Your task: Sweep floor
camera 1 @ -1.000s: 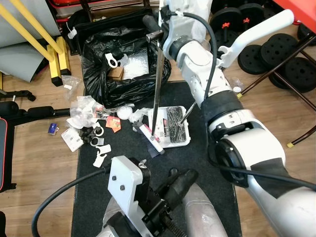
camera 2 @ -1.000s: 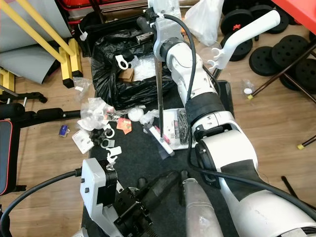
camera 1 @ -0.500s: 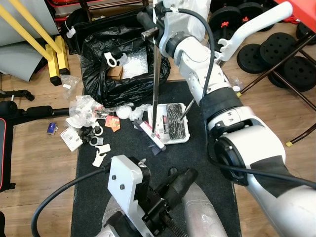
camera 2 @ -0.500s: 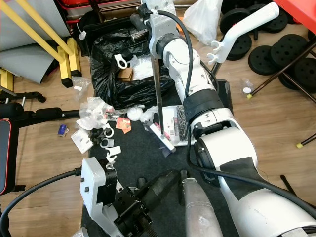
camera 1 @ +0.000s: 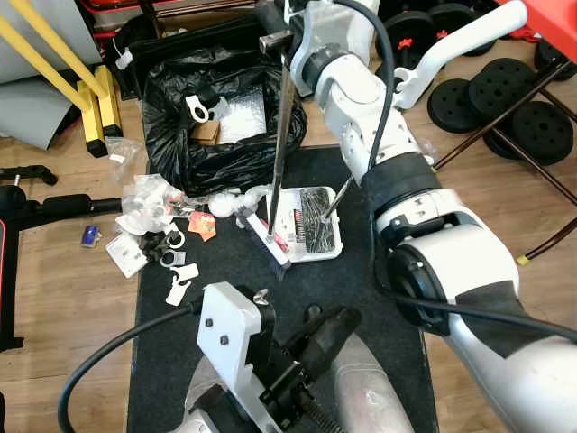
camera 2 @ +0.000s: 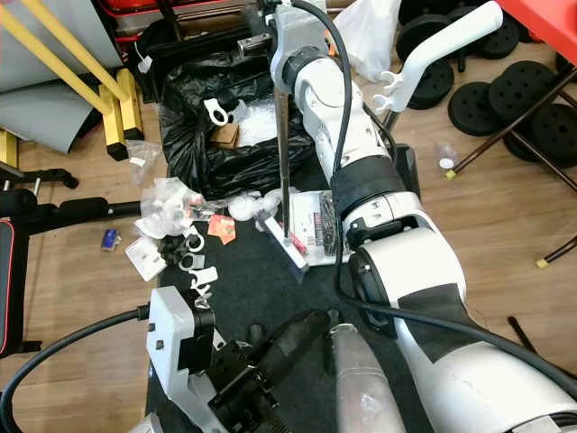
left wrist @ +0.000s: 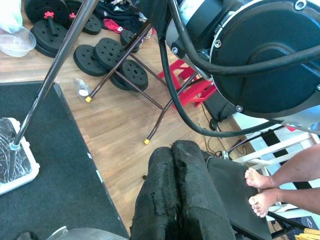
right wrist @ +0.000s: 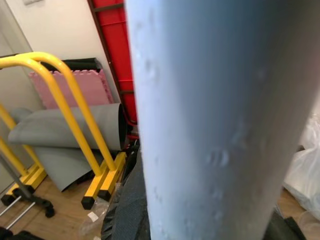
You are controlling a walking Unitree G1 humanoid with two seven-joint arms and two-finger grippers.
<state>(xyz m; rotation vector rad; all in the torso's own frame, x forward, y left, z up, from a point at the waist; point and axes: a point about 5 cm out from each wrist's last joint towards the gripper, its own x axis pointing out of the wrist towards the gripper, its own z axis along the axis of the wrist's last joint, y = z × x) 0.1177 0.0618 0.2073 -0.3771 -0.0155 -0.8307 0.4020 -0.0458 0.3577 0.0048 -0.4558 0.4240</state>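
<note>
My right gripper (camera 1: 278, 38) reaches far forward over the black rubbish bag (camera 1: 216, 149) and is shut on the broom's thin metal handle (camera 1: 281, 135). The broom head (camera 1: 269, 244) rests on the black mat (camera 1: 361, 298) against the left edge of the white dustpan (camera 1: 315, 256), which holds dark bits. The dustpan's own rod rises to a white grip (camera 1: 460, 45). Loose white plastic pieces and scraps (camera 1: 158, 239) lie left of the broom. My left gripper (camera 1: 332, 323) hangs low and near, shut with nothing between its fingers (left wrist: 160, 190).
Black weight plates (camera 1: 514, 99) and thin dark metal legs (camera 1: 478, 135) stand at the right. Yellow bars (camera 1: 86, 86) and grey mats are at the back left. A person's bare feet (left wrist: 260, 190) show in the left wrist view.
The broom head has slid a little to the left and away from me along the dustpan's edge. The whole view has shifted slightly.
</note>
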